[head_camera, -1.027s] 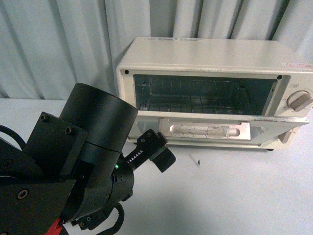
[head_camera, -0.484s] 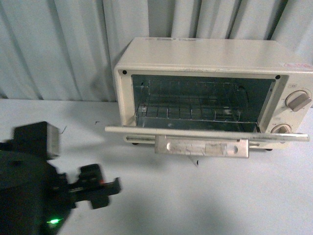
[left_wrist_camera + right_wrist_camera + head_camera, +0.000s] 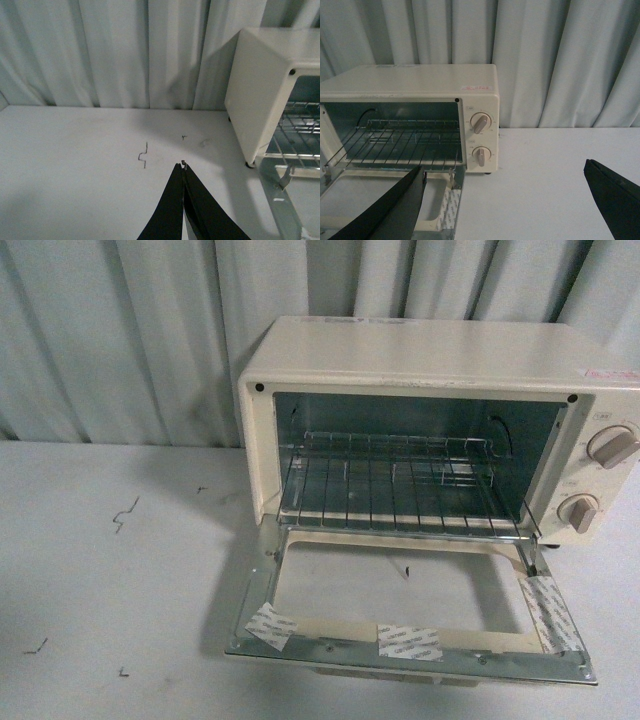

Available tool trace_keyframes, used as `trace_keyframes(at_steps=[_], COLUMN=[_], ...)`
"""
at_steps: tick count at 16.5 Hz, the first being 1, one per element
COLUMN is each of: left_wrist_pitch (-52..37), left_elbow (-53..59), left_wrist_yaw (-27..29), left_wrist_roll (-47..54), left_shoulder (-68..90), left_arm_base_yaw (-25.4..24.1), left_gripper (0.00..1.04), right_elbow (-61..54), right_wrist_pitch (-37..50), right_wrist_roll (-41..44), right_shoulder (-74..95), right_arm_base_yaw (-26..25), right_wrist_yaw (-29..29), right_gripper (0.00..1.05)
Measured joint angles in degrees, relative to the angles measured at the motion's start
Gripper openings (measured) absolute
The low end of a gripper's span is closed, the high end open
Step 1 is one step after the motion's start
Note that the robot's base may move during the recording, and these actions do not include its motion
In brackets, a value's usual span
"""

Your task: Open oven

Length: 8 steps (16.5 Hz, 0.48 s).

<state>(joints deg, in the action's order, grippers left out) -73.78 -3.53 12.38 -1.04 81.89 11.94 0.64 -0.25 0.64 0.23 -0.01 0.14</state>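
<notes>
The oven sits at the far right of the counter, against the curtain. Its door lies flat toward the near side and the rack is drawn partly forward, so the task looks done. What remains, as I judge it, is simply to keep both arms well apart from the door and not nudge it.

The front view shows the whole door, its taped glass, and no arm at all. The left wrist view adds the left tool, its fingers pressed together on nothing, above bare counter left of the oven. The right wrist view shows the right tool spread wide and empty, one finger overlapping the door in the picture, plus both knobs face-on.
</notes>
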Motion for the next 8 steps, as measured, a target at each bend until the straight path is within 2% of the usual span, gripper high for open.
trace_keyframes(at_steps=[2, 4, 8], left_wrist_pitch=[3.9, 12.8, 19.0], left_elbow=[1.9, 3.1, 3.1], left_wrist_yaw=[-2.7, -4.8, -6.2], left_wrist_roll=[0.0, 0.0, 0.0], left_shoulder=[-8.8, -18.9, -26.5], left_arm_base_yaw=[-2.2, -4.7, -6.0], left_gripper=[0.02, 0.02, 0.02], right_elbow=[0.0, 0.0, 0.0], right_wrist_pitch=[0.0, 0.0, 0.0], right_wrist_roll=[0.0, 0.0, 0.0], right_shoulder=[0.0, 0.0, 0.0], right_arm_base_yaw=[0.0, 0.0, 0.0], right_wrist_yaw=[0.0, 0.0, 0.0], right_gripper=[0.98, 0.98, 0.98])
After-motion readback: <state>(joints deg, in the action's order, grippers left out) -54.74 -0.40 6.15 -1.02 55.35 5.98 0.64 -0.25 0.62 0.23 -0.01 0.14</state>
